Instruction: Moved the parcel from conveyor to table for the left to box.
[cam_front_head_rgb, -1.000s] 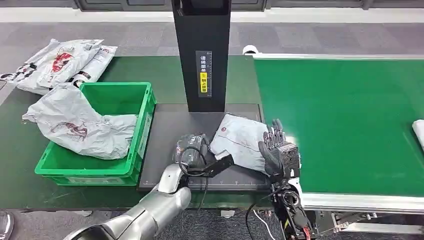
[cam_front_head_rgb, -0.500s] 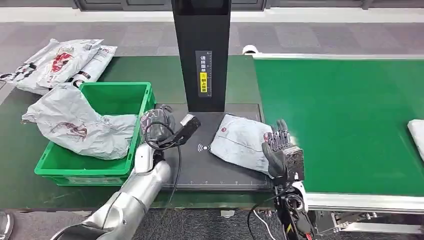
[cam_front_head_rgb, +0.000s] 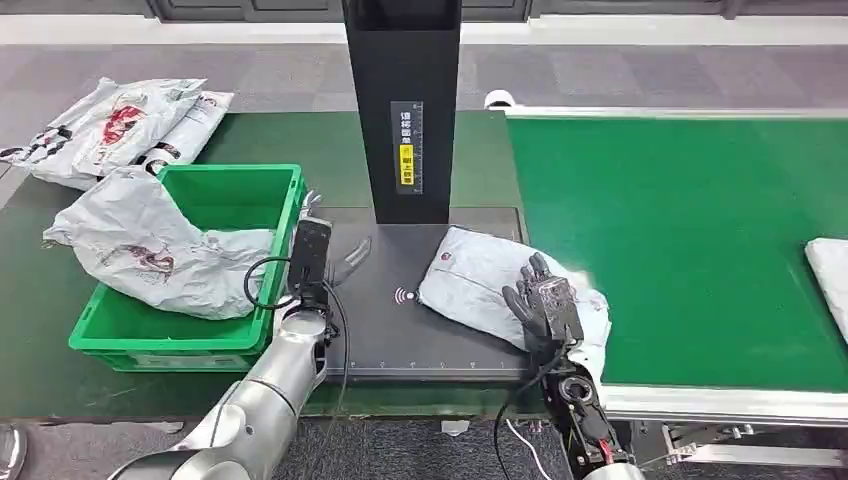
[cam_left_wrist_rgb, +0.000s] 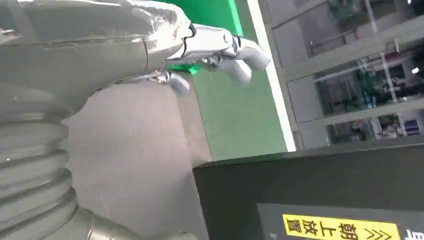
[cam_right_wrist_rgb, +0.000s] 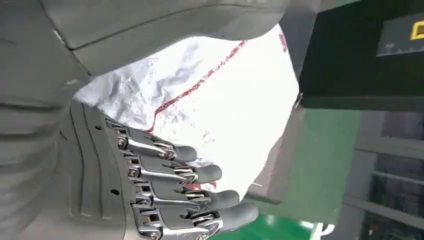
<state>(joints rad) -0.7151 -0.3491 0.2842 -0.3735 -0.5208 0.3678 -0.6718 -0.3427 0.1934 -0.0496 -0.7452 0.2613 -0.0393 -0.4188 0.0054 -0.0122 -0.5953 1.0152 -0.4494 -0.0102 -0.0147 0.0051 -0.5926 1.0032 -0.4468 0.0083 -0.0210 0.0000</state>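
We are seeing the parcel (cam_front_head_rgb: 480, 283), a white-grey poly bag, lying on the dark scanning plate (cam_front_head_rgb: 400, 340) of the table, just left of the green conveyor (cam_front_head_rgb: 700, 240), with its right end at the conveyor's edge. The right hand (cam_front_head_rgb: 542, 305) is resting on the near right part of the parcel, and in the right wrist view its fingers (cam_right_wrist_rgb: 200, 195) are lying spread over the white bag (cam_right_wrist_rgb: 225, 115), not pinching it. The left hand (cam_front_head_rgb: 322, 252) is hanging over the left side of the plate, beside the green crate (cam_front_head_rgb: 285, 250), with fingers apart and holding nothing. The black scanner post (cam_front_head_rgb: 405, 110) is standing at the far side of the plate. One grey bag (cam_front_head_rgb: 150, 245) is hanging over the crate's left wall, more bags (cam_front_head_rgb: 110, 125) are lying far left, and another parcel (cam_front_head_rgb: 830, 268) is sitting at the conveyor's right edge.
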